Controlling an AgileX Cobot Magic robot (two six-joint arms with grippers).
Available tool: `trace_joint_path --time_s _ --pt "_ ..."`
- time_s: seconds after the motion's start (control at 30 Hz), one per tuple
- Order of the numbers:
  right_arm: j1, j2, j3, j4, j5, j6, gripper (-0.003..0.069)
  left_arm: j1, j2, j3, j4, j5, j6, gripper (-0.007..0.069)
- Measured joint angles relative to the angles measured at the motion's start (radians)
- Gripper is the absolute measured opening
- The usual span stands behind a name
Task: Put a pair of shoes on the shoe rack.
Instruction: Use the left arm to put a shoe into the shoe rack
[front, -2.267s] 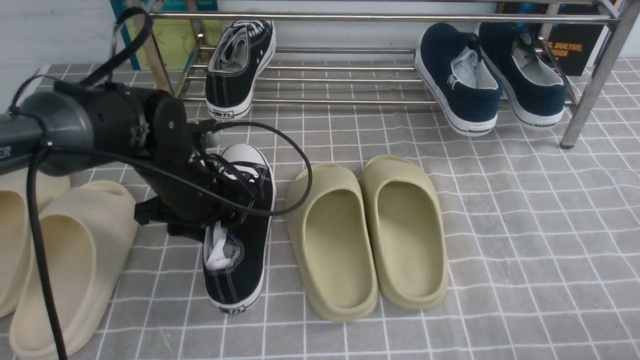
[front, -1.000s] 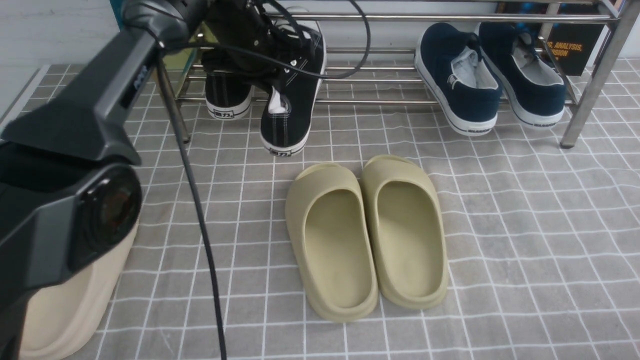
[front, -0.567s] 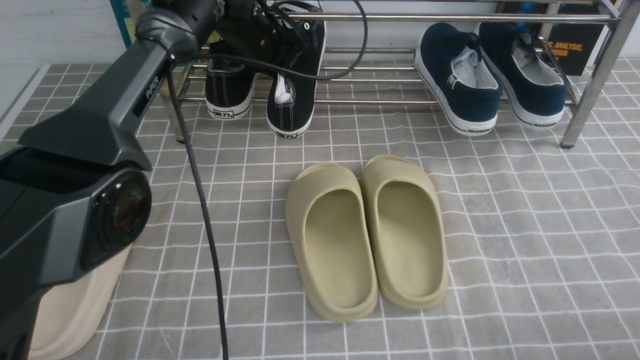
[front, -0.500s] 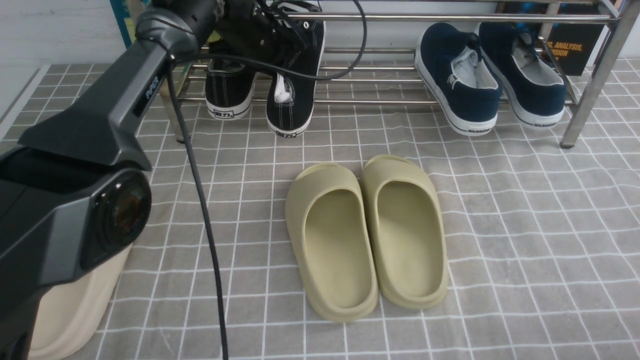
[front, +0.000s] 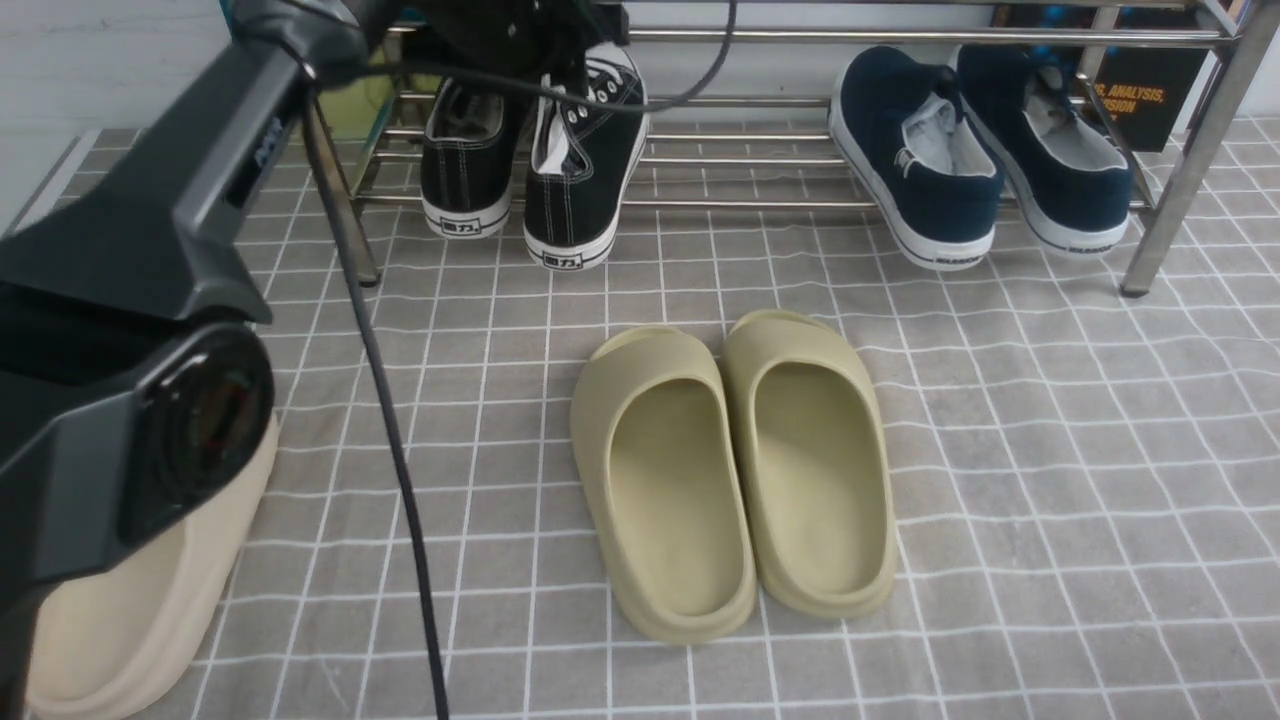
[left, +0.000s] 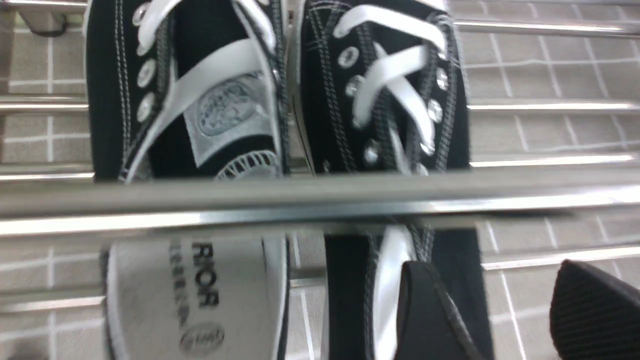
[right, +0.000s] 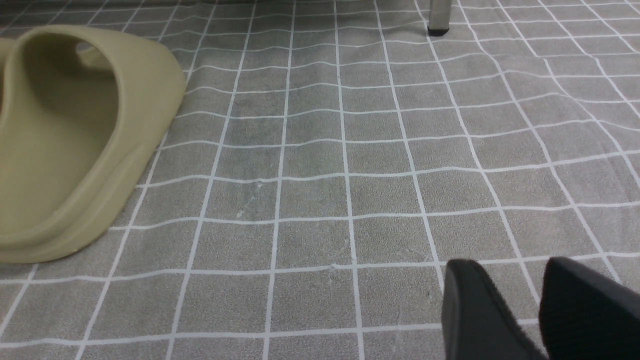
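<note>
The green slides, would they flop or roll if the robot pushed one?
Probably neither: the green slides look like thick foam, holding their shape around wide openings. They lie on broad soles, so one would likely slide, perhaps bumping its partner.

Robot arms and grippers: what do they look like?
Left arm: dark grey and black, pale "PIPER" lettering, round black glossy housing, loose black cable. Left gripper and right gripper: black, tapering fingers with rounded tips. Right arm isn't visible.

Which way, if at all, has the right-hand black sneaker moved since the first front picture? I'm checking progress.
Yes: the sneaker went forward, from the floor onto the shoe rack's lower bars.
</note>
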Motion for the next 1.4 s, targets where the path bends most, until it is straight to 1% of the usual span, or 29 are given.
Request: trace_joint_path --time_s 0.03,0.07,0.1,0.13,0.2,0.23,0.27,0.3,0.33,0.47,0.5,0.53,0.63,0.8,0.83,0.87,1.0,1.07,1.17,1.27,1.4 --pt "0.0 0.0 0.0 0.0 0.0 0.0 0.0239 0.0 -0.005 0.0 0.0 0.01 0.0 0.0346" --pt "0.0 0.0 0.0 0.0 0.0 0.0 0.0239 0.0 -0.029 -0.001 -0.002 0.063 0.0 0.0304" --pt "0.0 0.0 0.0 0.0 0.0 0.0 0.0239 0.0 -0.03 -0.001 -0.002 0.069 0.0 0.0304" --pt "0.0 0.0 0.0 0.0 0.0 0.0 0.0239 0.0 -0.05 -0.001 -0.003 0.136 0.0 0.0244" --pt "0.0 0.0 0.0 0.0 0.0 0.0 0.0239 0.0 -0.061 -0.005 -0.009 0.206 0.001 0.0167" --pt "0.0 0.0 0.0 0.0 0.0 0.0 0.0239 0.0 -0.062 -0.005 -0.011 0.211 0.001 0.0148" --pt "0.0 0.0 0.0 0.0 0.0 0.0 0.0239 0.0 -0.063 0.002 -0.03 0.233 0.007 0.0071" --pt "0.0 0.0 0.0 0.0 0.0 0.0 0.0239 0.0 -0.063 0.002 -0.034 0.234 0.009 0.0062" --pt "0.0 0.0 0.0 0.0 0.0 0.0 0.0239 0.0 -0.063 0.023 -0.059 0.236 0.025 -0.0005" --pt "0.0 0.0 0.0 0.0 0.0 0.0 0.0239 0.0 -0.063 0.13 -0.15 0.242 0.078 -0.0013" --pt "0.0 0.0 0.0 0.0 0.0 0.0 0.0239 0.0 -0.063 0.135 -0.15 0.242 0.078 -0.0013" --pt "0.0 0.0 0.0 0.0 0.0 0.0 0.0239 -0.001 -0.063 0.184 -0.166 0.242 0.095 -0.0013" --pt "0.0 0.0 0.0 0.0 0.0 0.0 0.0239 -0.001 -0.06 0.239 -0.155 0.242 0.102 -0.0013" --pt "0.0 0.0 0.0 0.0 0.0 0.0 0.0239 -0.001 -0.055 0.253 -0.126 0.222 0.103 -0.0013" --pt "0.0 0.0 0.0 0.0 0.0 0.0 0.0239 -0.001 -0.05 0.253 -0.114 0.154 0.101 -0.0013" --pt "0.0 0.0 0.0 0.0 0.0 0.0 0.0239 -0.001 -0.05 0.253 -0.114 0.149 0.101 -0.0013" --pt "0.0 0.0 0.0 0.0 0.0 0.0 0.0239 -0.003 -0.04 0.255 -0.104 0.066 0.027 -0.0013" --pt "0.0 0.0 0.0 0.0 0.0 0.0 0.0239 -0.005 -0.037 0.258 -0.102 0.004 0.004 -0.0013" --pt "0.0 0.0 0.0 0.0 0.0 0.0 0.0239 -0.007 -0.037 0.257 -0.095 -0.046 -0.012 -0.0013" --pt "0.0 0.0 0.0 0.0 0.0 0.0 0.0239 -0.007 -0.038 0.257 -0.089 -0.043 -0.019 -0.0013" --pt "0.0 0.0 0.0 0.0 0.0 0.0 0.0239 -0.007 -0.04 0.257 -0.078 0.029 -0.018 -0.0013"
